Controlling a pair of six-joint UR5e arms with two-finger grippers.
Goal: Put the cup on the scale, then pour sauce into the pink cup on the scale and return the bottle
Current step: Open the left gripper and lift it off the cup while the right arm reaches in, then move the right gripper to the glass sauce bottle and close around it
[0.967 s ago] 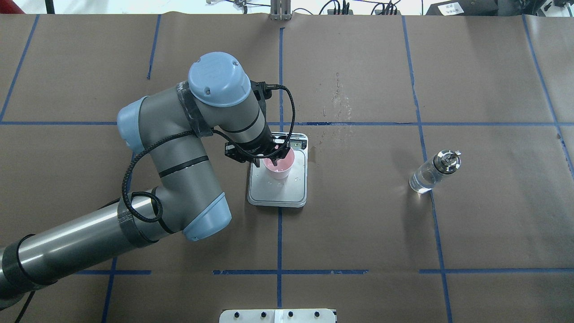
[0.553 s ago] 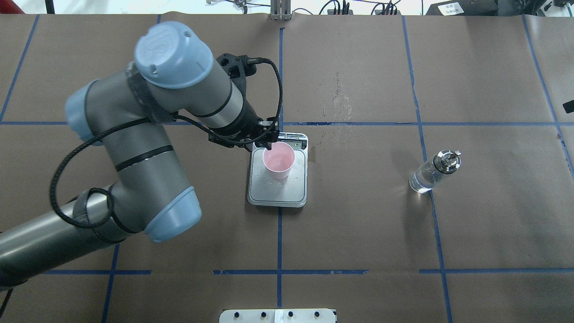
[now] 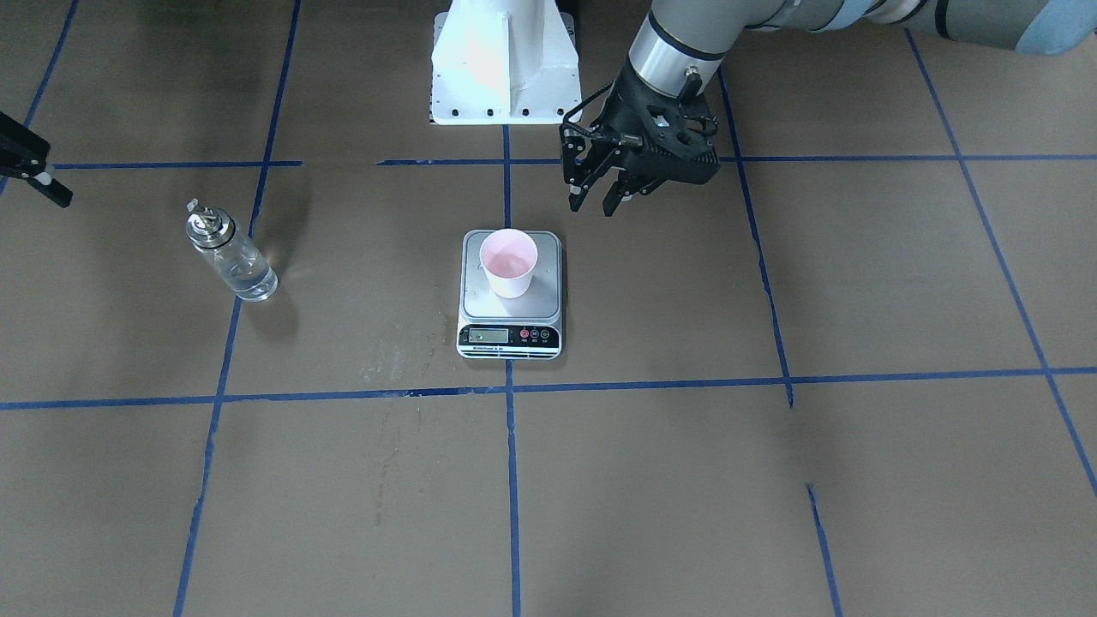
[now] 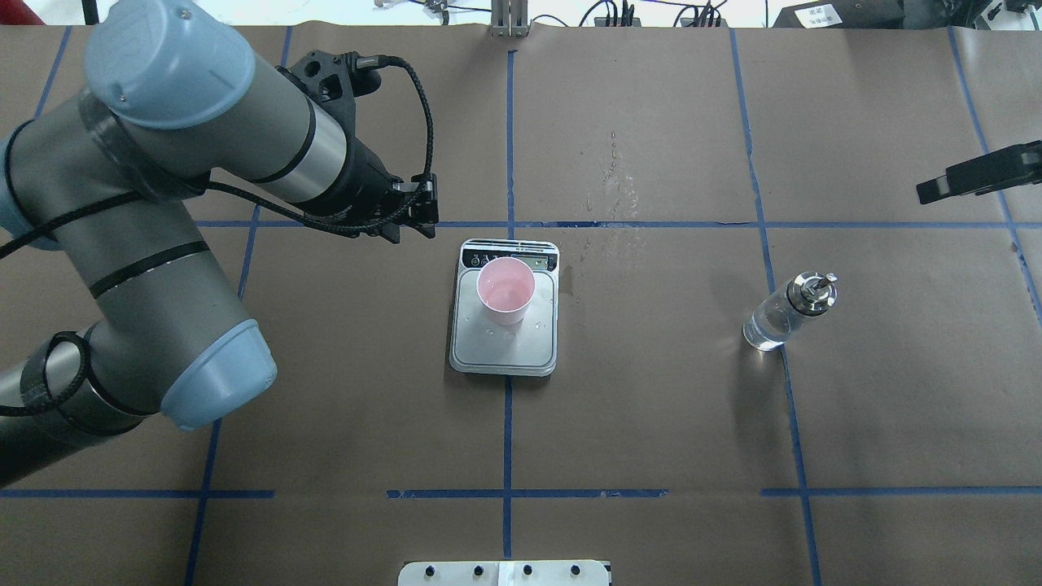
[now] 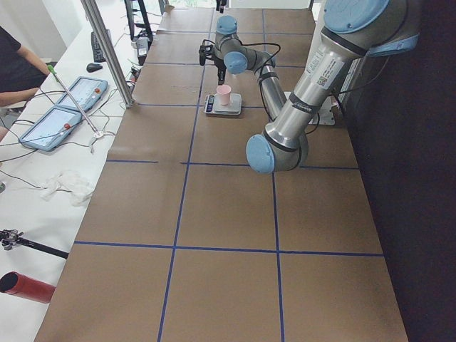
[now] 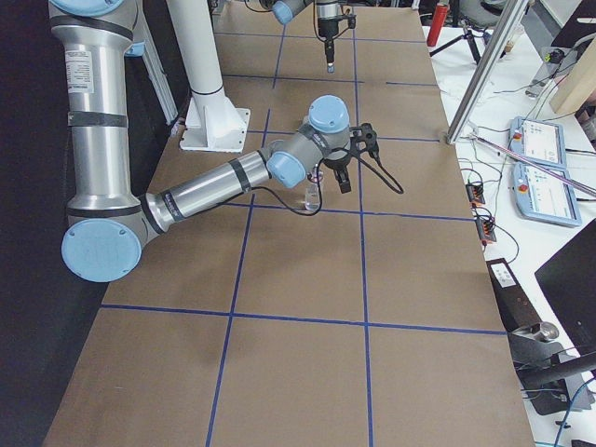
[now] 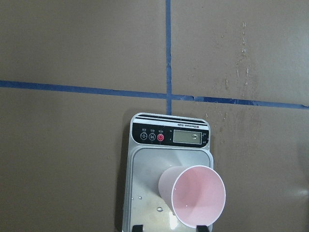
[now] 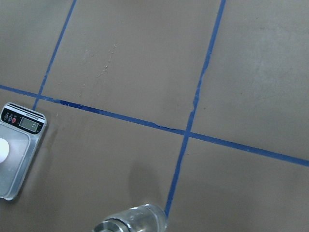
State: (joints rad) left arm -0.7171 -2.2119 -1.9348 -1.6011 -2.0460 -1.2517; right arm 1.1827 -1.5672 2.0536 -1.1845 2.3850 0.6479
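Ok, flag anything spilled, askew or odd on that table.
Small droplets sit on the plate of the scale beside the cup, which stands upright but off-centre, toward the display end. A trail of splash marks stains the paper past the scale. The bottle stands upright; nothing else stands out.

You'll find the cup (image 4: 505,291) a plain pale pink, inside and out. The scale (image 4: 505,352) has a silver-grey plate and a black front strip with a greyish display. From the left wrist view one button looks red and the two beside it black with white rings, though they are small. The bottle (image 4: 781,313) is clear glass with a shiny silver cap (image 4: 814,291), and the sauce (image 4: 761,334) in it is colourless. The table (image 4: 651,407) is brown, crossed by a grid of blue tape lines. The left arm (image 4: 146,268) is grey with pale blue joint caps and black bands. The left gripper (image 3: 593,206) is black.
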